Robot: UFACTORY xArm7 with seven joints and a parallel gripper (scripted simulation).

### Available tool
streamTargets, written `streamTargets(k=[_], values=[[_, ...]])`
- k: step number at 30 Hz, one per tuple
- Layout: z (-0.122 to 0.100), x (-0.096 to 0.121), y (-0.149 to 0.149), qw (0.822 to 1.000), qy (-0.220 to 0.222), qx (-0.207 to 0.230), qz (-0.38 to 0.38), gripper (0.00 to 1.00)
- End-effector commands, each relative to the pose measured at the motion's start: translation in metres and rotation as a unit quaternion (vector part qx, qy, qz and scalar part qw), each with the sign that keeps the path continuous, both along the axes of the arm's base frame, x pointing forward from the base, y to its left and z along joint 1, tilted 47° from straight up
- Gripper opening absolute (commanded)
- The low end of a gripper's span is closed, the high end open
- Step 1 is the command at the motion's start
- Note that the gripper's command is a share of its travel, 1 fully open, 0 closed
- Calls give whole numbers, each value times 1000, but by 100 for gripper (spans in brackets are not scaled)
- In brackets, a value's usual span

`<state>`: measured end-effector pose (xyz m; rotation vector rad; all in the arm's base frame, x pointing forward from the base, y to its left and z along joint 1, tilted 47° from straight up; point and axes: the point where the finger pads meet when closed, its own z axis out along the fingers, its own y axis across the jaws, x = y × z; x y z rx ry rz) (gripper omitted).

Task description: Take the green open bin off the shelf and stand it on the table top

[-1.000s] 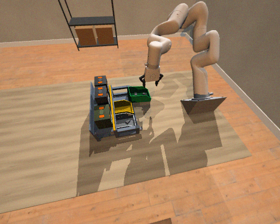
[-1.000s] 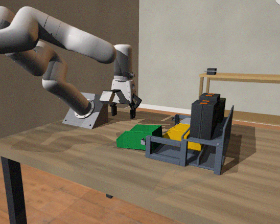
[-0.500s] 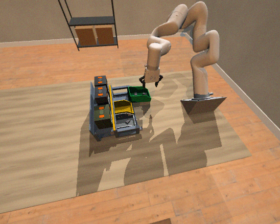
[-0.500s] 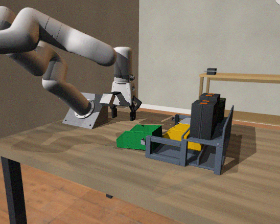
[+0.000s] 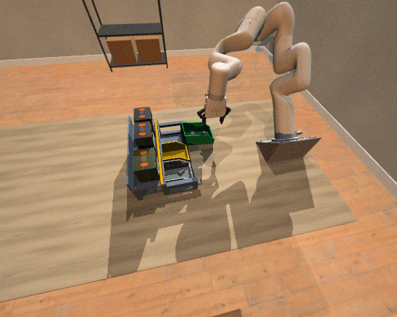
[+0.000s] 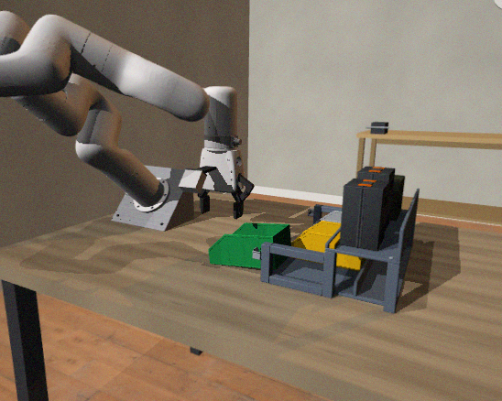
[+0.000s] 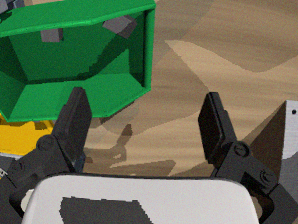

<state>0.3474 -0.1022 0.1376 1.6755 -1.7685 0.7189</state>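
The green open-fronted plastic bin (image 6: 249, 244) sits on the tan wooden table top (image 6: 144, 275), just beside the grey metal shelf frame (image 6: 402, 238), at abt 2 o'clock of the frame in the top view. Its base looks flat on the wood, though from the exterior view its rear corner is v. near the frame's front post and I can't tell if they touch. Small grey parts (image 7: 119, 26) lie inside it, seen in the wrist view, so contents look kept.

The black two-finger gripper (image 6: 219, 201) hangs above and apart from the bin, at abt 1 o'clock of it in the top view, fingers spread fully w/ nothing between them. Judging by that, the release is done and the arm is clear so the bin can rest undisturbed.

The yellow open bin (image 5: 174, 150) and the grey open bin (image 5: 178, 170) lie in the frame w/ open fronts facing out, prob. level. Tall black boxes with orange tabs (image 6: 365, 212) stand in the frame behind.

Risk: if the green bin leans on the frame post it isn't wholly on the table alone; worth a check.
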Motion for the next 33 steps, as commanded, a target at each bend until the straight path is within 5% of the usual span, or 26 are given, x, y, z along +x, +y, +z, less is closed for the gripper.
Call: streamTargets(k=[1,21,22,33], values=[[1,1,1,1000,-1,0,1,100],[-1,1,-1,1000,-1,0,1,100],[-1,1,-1,1000,-1,0,2,33],[-1,1,-1,1000,-1,0,2,33]])
